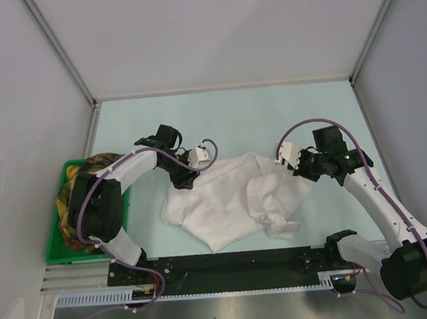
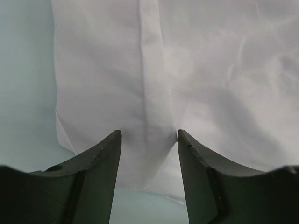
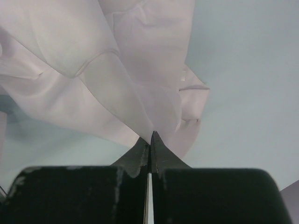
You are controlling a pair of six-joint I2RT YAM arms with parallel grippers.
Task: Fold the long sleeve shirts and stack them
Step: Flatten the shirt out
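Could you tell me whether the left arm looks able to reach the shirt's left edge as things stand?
Probably yes: the left hand hangs open right above that edge of the shirt, with nothing between it and the cloth. The right hand pinches the shirt's other side, clear of it.

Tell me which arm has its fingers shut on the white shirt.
The right fingers pinch the shirt; the left fingers stand apart.

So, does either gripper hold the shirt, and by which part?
The right gripper is shut on the white shirt, pinching a raised fold at its right-hand edge. The left gripper is open above it, holding nothing.
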